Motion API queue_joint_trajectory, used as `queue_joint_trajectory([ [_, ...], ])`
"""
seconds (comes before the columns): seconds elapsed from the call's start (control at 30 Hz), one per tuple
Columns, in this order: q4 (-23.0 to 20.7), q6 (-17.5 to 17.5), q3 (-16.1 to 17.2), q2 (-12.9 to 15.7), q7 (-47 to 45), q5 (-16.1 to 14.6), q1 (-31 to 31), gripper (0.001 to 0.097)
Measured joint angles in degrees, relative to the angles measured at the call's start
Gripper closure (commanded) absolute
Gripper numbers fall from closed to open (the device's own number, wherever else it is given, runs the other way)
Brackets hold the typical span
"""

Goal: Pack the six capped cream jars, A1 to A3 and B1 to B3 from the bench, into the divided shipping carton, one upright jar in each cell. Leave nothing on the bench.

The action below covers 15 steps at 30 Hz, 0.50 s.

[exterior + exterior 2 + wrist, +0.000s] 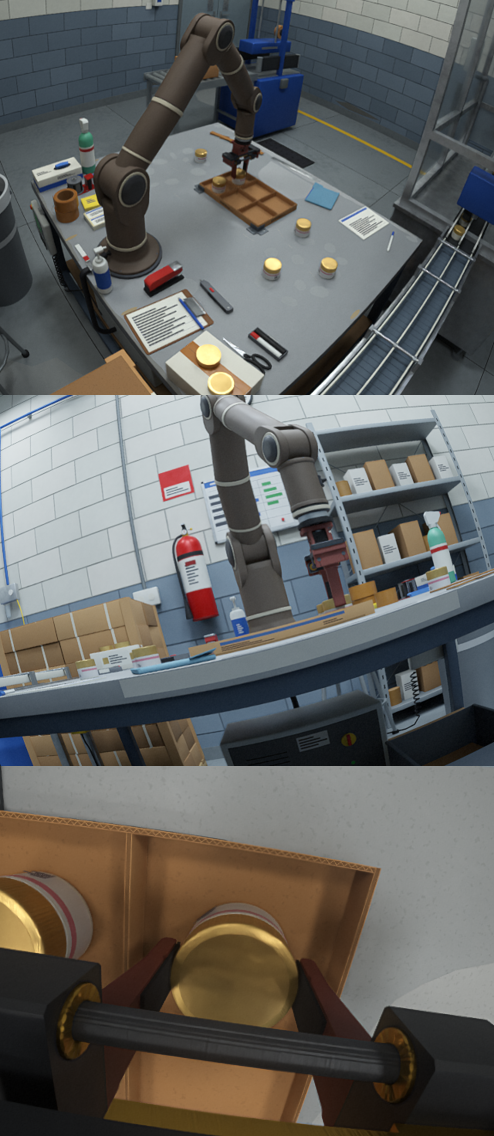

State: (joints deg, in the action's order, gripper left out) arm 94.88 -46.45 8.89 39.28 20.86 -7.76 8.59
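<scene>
A gold-capped cream jar stands upright in a far corner cell of the divided carton, and I still grip it between the fingers of my gripper. A second jar stands upright in the neighbouring cell. One jar sits on the bench beyond the carton. Three more jars stand on the bench on the near side. The carton's other cells hold nothing.
A blue machine and a conveyor table stand behind the bench. A wooden stick lies beyond the carton, a blue cloth and a paper sheet to its right. Stapler, knife, clipboard and scissors lie near the front edge.
</scene>
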Motion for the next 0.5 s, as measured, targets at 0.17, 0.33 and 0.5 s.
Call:
queue_joint_trajectory([
  [0.17, 0.0, 0.0, 0.0, 0.0, 0.0, 0.0, 0.0, 0.0271],
  [0.33, 0.0, 0.0, 0.0, 0.0, 0.0, 0.0, 0.0, 0.0246],
  [0.5, 0.0, 0.0, 0.0, 0.0, 0.0, 0.0, 0.0, 0.0246],
])
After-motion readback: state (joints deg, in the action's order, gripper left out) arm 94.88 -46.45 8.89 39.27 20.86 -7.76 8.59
